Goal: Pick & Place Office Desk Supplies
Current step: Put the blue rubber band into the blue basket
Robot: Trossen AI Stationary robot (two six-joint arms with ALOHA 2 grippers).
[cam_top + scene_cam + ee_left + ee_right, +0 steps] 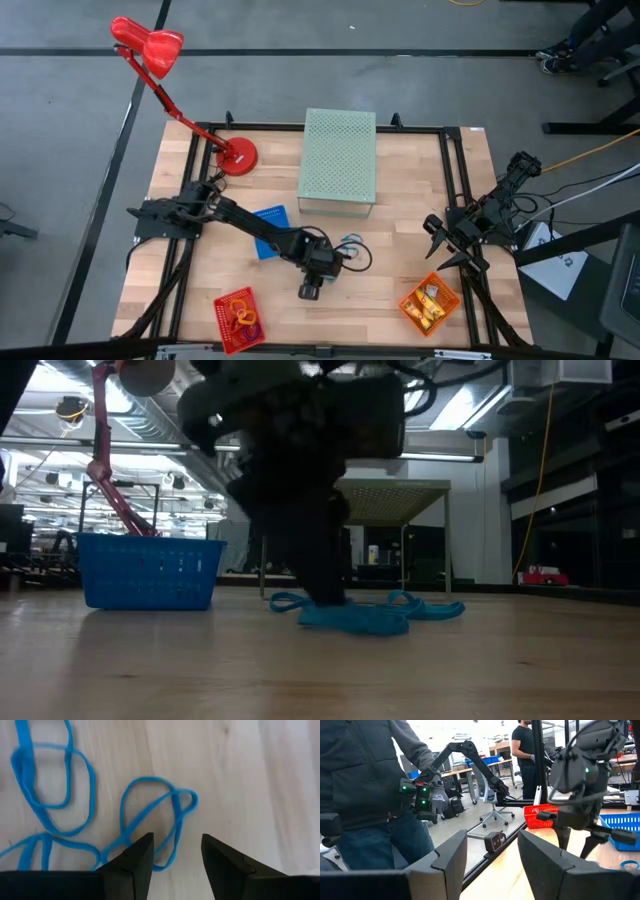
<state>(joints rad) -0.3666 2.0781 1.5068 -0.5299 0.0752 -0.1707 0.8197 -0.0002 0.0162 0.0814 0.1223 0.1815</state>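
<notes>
Left gripper (176, 851) fingers standing apart, holding nothing, tips hovering just over blue loops (150, 820) lying tangled mid-table, right of the blue basket (268, 230). Right gripper (490, 852) fingers apart, empty, waiting at the table's right edge just behind the orange basket (430, 304).

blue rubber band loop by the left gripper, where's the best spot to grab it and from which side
Probably the doubled strands where the blue loop narrows, taken from straight above. It lies flat on the wood table, so a side approach has nothing to catch. The left gripper hangs open over it, both fingers still clear of that stretch.
</notes>
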